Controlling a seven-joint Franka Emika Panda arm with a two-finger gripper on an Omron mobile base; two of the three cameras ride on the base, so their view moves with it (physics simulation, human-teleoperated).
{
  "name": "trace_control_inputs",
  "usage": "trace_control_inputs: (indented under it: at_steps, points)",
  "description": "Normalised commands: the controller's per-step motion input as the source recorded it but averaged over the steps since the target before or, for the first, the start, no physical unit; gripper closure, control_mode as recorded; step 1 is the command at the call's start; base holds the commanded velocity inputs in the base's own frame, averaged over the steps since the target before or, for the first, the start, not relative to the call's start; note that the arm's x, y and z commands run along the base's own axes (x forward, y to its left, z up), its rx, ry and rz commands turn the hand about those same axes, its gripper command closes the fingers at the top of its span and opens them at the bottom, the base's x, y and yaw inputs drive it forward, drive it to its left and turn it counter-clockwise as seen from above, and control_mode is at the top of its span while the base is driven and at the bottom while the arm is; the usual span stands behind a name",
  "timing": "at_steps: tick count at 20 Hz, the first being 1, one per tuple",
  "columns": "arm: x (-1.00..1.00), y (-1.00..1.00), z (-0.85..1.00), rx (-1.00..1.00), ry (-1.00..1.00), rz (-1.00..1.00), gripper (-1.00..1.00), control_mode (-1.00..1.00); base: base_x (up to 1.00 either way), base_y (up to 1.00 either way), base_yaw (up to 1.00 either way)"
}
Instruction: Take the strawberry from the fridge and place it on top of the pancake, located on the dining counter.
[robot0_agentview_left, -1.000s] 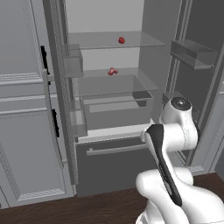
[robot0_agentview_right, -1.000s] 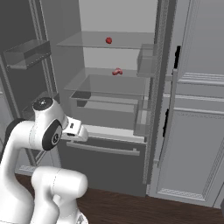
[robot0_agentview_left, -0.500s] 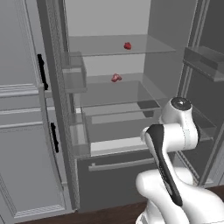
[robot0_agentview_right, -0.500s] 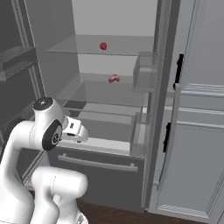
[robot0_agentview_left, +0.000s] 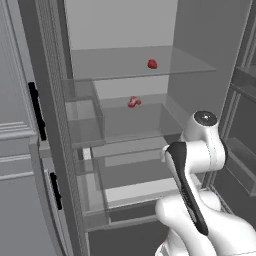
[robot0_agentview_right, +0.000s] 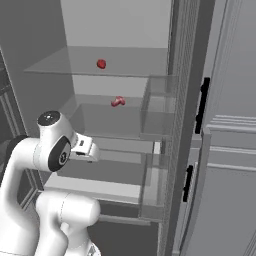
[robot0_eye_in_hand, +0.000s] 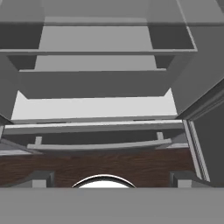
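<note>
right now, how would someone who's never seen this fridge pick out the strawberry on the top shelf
Look into the open fridge with its pale interior and find the highest clear shelf. The strawberry is the small, rounded, bright-red thing sitting alone there. The other red item, one shelf lower, is paler and lumpier.

Grey panelled cabinets (robot0_agentview_right: 225, 165) with black handles (robot0_agentview_right: 201, 105); dark wood floor (robot0_eye_in_hand: 109, 164).

Flat, even rendered light, soft grey shading inside the fridge (robot0_agentview_left: 125, 75), no glare, sharp edge to edge.
</note>
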Motion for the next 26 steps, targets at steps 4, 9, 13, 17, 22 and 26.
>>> trace_control_inputs:
  at_steps: [4,9,13,17,22,26]
  points:
    - [0.0,0.0,0.0,0.0,0.0,0.0,-1.0,1.0,0.37,0.18,-0.15]
    - [0.0,0.0,0.0,0.0,0.0,0.0,-1.0,1.0,0.39,0.02,-0.01]
    - [0.0,0.0,0.0,0.0,0.0,0.0,-1.0,1.0,0.48,0.0,0.0]
    - [0.0,0.0,0.0,0.0,0.0,0.0,-1.0,1.0,0.47,0.0,0.0]
    - [0.0,0.0,0.0,0.0,0.0,0.0,-1.0,1.0,0.53,0.0,0.0]
    - [0.0,0.0,0.0,0.0,0.0,0.0,-1.0,1.0,0.53,0.0,0.0]
